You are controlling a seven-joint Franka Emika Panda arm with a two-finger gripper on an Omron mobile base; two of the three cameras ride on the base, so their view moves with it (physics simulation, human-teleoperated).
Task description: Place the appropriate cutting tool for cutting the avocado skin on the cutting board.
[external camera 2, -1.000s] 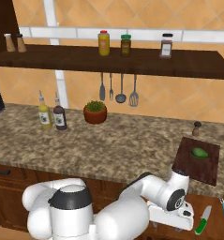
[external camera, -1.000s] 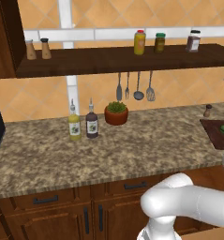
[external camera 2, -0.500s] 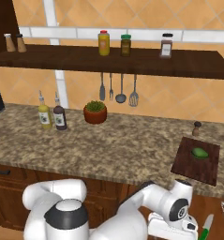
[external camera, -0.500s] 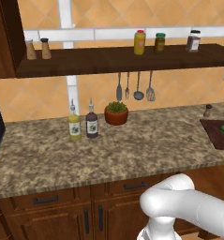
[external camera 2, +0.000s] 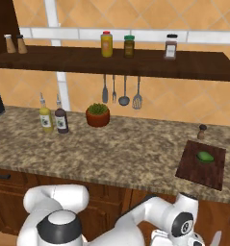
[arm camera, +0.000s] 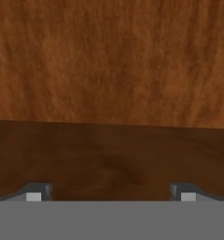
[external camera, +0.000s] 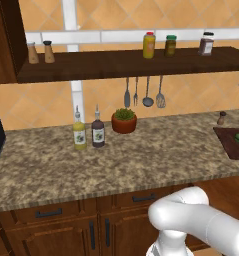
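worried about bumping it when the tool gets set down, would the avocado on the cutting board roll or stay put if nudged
The avocado is a small rounded lump, so it would probably roll or skid with a light nudge. It lies loose on the flat cutting board, with no lip visible to stop it. Being far smaller than the board, it likely weighs little and shifts easily.

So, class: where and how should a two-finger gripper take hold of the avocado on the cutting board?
Probably across its narrower middle, from straight above: the avocado lies low on the cutting board, with bare wood all round.
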